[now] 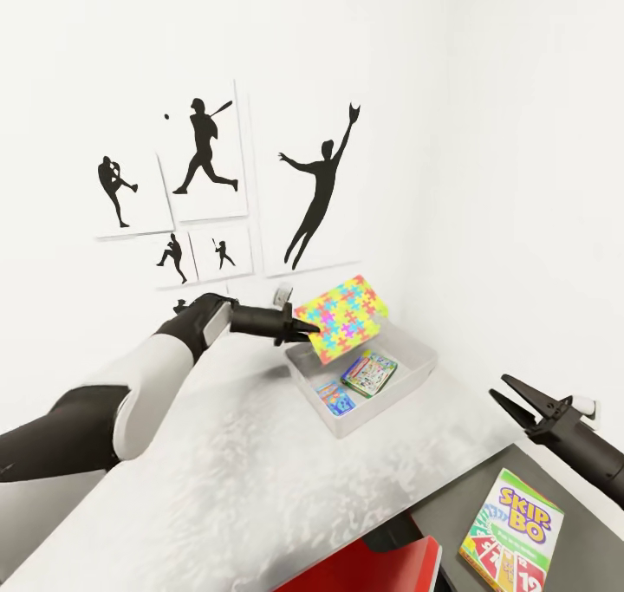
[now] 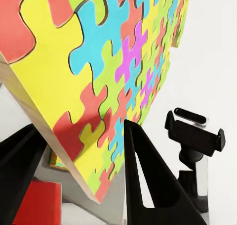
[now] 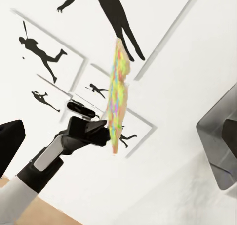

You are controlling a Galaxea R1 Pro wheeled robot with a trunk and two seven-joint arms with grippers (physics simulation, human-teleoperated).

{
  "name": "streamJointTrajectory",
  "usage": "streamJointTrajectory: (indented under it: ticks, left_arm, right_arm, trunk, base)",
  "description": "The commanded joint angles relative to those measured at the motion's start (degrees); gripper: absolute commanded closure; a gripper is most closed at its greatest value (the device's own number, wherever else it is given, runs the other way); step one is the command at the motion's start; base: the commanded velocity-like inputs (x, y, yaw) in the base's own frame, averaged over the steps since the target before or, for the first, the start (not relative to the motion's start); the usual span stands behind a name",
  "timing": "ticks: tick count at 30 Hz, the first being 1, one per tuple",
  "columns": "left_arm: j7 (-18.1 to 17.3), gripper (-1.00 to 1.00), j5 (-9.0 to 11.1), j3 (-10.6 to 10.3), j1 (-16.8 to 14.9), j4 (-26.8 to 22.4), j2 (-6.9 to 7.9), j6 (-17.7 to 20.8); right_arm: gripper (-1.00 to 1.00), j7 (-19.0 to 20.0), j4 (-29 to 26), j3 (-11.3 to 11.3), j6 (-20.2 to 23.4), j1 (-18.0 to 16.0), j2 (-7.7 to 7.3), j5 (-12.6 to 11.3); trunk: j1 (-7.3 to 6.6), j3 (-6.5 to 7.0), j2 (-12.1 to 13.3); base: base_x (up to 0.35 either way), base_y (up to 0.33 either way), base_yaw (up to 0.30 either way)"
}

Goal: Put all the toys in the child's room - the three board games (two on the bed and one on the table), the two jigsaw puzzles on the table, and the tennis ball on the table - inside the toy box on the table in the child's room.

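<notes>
My left gripper [image 1: 310, 325] is shut on the lower corner of a jigsaw puzzle [image 1: 342, 315] box. It holds the box tilted over the far-left rim of the toy box [image 1: 407, 362], the pale grey tray on the table [image 1: 217, 462]. In the left wrist view its black fingers [image 2: 143, 175] clamp the puzzle box [image 2: 98, 76]. Inside the tray lie a green-pink board game [image 1: 370, 373] and a small blue one [image 1: 334, 397]. The Skip-Bo board game [image 1: 511, 544] lies on the dark side unit. Above it, my right gripper [image 1: 499, 386] stands open and holds nothing. The tennis ball is out of view.
Baseball-silhouette posters [image 1: 204, 150] hang on the white wall behind the table. My right gripper also shows in the left wrist view. The red chair [image 1: 373, 570] is tucked at the table's front edge. The tray stands near the room's corner.
</notes>
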Motion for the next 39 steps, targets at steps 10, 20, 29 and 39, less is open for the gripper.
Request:
streamJointTrajectory:
  ticks: [10, 20, 29, 39]
  left_arm:
    - [42.8, 1.00, 1.0, 30.9, -1.4, 1.6, -4.92, -1.1]
    - [52.8, 1.00, 1.0, 41.8, -1.5, 11.0, -5.43, -9.8]
    - [52.8, 1.00, 0.7, 41.9, -1.4, 12.0, -5.43, -10.3]
    - [52.2, 1.00, 0.6, 41.7, -1.4, 12.0, -5.43, -9.8]
  right_arm:
    - [-1.00, 0.6, 0.0, -5.0, 0.2, -0.1, -0.11, 0.0]
    - [-1.00, 0.7, -0.1, -5.3, 0.2, -0.1, -0.15, 0.0]
    - [-1.00, 0.7, -0.1, -5.2, 0.2, -0.1, -0.07, -0.1]
    - [-1.00, 0.7, -0.1, -5.1, 0.2, 0.0, -0.07, 0.0]
  trunk:
    - [0.04, -0.14, -0.1]
    - [0.04, -0.14, -0.1]
    - [0.04, -0.44, -0.1]
    - [0.04, -1.36, -0.1]
  base:
    - [0.000, 0.000, 0.000]
    - [0.000, 0.000, 0.000]
    - [0.000, 0.000, 0.000]
    - [0.000, 0.000, 0.000]
